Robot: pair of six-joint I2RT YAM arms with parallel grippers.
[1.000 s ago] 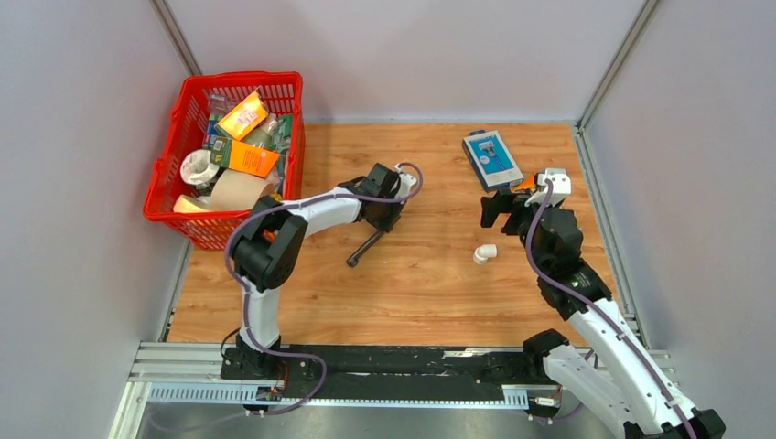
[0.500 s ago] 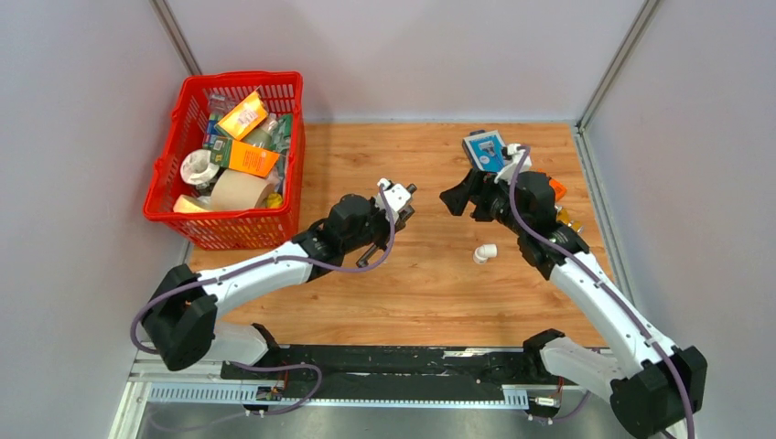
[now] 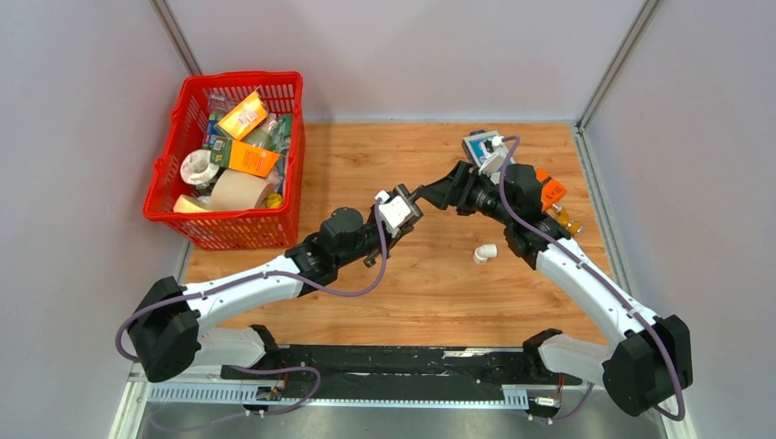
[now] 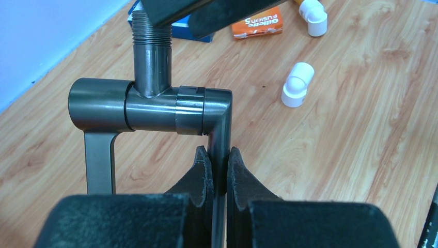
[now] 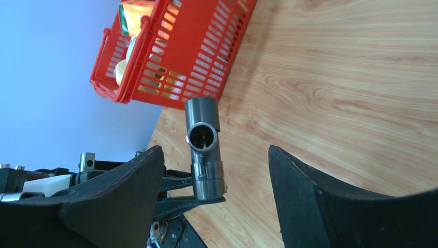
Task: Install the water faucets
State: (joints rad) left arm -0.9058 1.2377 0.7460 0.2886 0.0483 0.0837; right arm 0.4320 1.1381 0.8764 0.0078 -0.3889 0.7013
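Okay, wooden table (image 3: 430, 293), grey walls (image 3: 403, 55), red basket (image 3: 174, 169) far left. Left gripper (image 4: 219, 155) pinches faucet (image 4: 150, 108) rod; right gripper (image 5: 214, 150) spread wide, flanking its threaded end.

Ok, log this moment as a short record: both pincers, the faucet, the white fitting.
left pincer: shut on the faucet by its thin rod
right pincer: open, jaws standing either side of the faucet's threaded end
faucet: held above the table, between the two arms
white elbow fitting: lying loose on the table, ungripped
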